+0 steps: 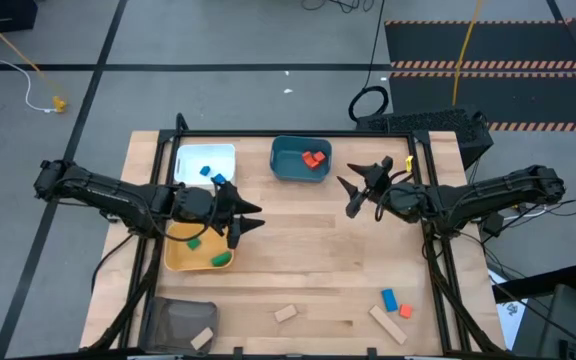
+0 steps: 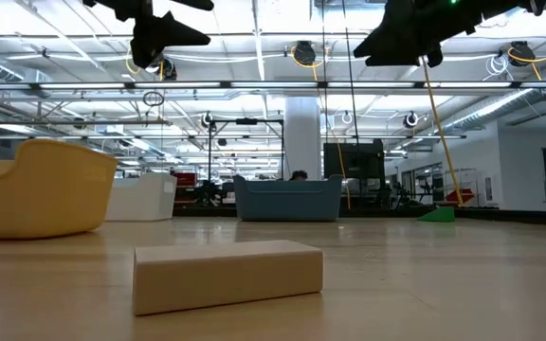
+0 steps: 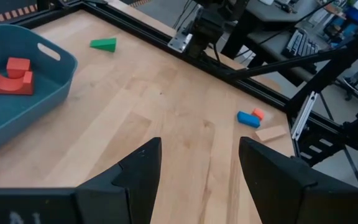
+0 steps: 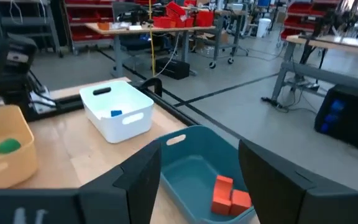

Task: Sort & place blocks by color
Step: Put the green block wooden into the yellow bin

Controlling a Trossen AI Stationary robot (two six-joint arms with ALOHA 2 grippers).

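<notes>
I have both arms raised between picks, nothing held: the left gripper (image 1: 251,222) hangs over the yellow tray (image 1: 180,259), the right gripper (image 1: 352,195) near the teal tray (image 1: 286,168), jaws spread on both. Next I need a reach down to the loose blocks: tan blocks (image 1: 388,324), blue block (image 1: 389,299), small orange block (image 1: 406,312).

Red wooden blocks (image 1: 314,158) sit in the teal plastic tray (image 1: 288,160); green wooden blocks (image 1: 220,259) sit in the yellow plastic tray (image 1: 180,257).
</notes>
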